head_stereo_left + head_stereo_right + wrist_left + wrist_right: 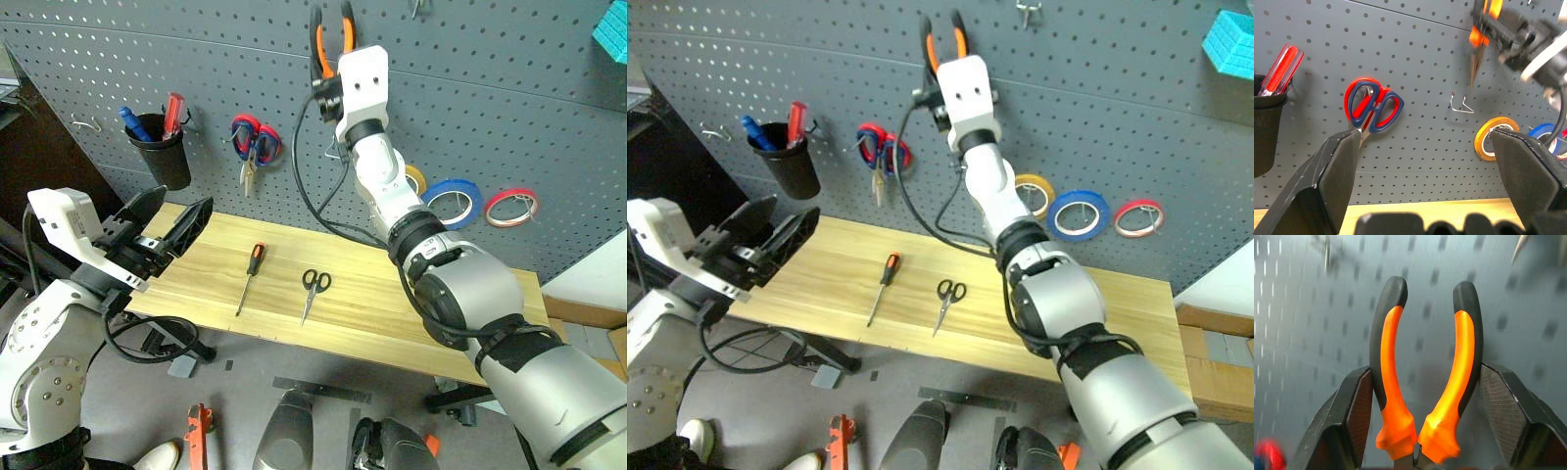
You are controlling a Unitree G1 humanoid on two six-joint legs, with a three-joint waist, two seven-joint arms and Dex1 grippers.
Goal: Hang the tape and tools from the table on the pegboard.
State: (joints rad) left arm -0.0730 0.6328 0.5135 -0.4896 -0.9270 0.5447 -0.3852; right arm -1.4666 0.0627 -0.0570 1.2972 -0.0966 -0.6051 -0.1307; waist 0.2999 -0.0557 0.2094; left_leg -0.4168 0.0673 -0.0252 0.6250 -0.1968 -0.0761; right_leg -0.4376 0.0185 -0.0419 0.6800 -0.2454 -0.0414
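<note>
My right gripper (328, 86) is raised against the dark grey pegboard (509, 98) and is shut on the orange-handled pliers (1425, 382). Their handles (333, 34) point up and the nose hangs down, just above a bare metal hook (1462, 104). The screwdriver (250, 274) and the small black-handled scissors (313, 289) lie side by side on the wooden table (392, 313). The blue tape (453, 201) hangs on the pegboard to the right of my right arm. My left gripper (174, 213) is open and holds nothing, over the table's left end.
On the pegboard hang a black cup (162, 147) with tools, red-and-blue scissors (255, 142), a yellow roll (416, 178) and a thin red roll (511, 206). A teal bin (612, 34) sits at the top right. An orange tool (196, 436) lies on the floor.
</note>
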